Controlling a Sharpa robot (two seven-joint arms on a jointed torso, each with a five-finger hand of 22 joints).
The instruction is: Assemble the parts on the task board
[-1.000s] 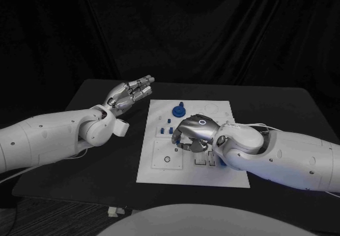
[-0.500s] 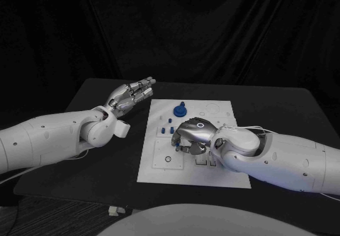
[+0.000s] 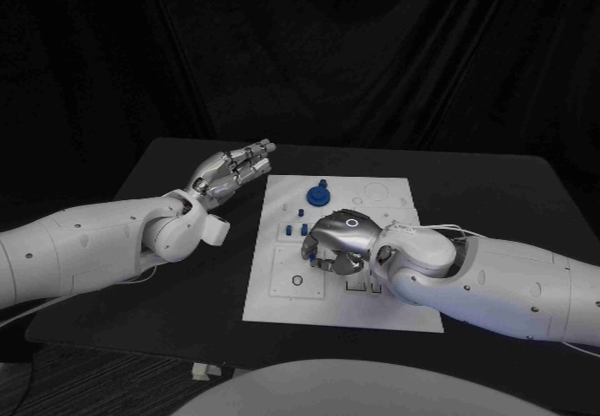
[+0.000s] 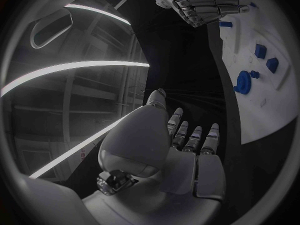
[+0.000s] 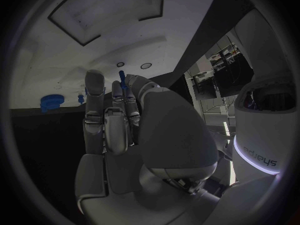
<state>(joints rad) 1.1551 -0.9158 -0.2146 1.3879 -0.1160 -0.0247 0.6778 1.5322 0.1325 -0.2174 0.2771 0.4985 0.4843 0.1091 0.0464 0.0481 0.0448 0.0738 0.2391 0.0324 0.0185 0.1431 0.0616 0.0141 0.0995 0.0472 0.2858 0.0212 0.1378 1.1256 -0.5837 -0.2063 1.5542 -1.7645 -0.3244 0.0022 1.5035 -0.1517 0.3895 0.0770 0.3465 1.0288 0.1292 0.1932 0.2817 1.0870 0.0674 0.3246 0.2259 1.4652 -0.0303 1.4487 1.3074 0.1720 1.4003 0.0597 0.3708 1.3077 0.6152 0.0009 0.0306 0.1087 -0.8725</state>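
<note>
The white task board (image 3: 398, 305) lies in the middle of the black table. A blue round knob part (image 3: 317, 192) stands at its far end, with small blue pieces (image 3: 295, 230) nearer. My right hand (image 3: 337, 243) hovers low over the board's middle, fingers curled down. In the right wrist view its thumb and a fingertip pinch a thin blue peg (image 5: 121, 78) close to the board (image 5: 94, 20). My left hand (image 3: 232, 168) is raised beside the board's far left corner, fingers apart and holding nothing. The left wrist view shows the knob (image 4: 244, 81) and my right hand (image 4: 206, 2).
Bare black table (image 3: 187, 277) surrounds the board on all sides. The board has rectangular recesses (image 3: 362, 284) near my right hand and a small ring (image 3: 296, 280) on its near left part.
My right hand has shifted slightly left and toward me over the board. The left hand has barely moved.
</note>
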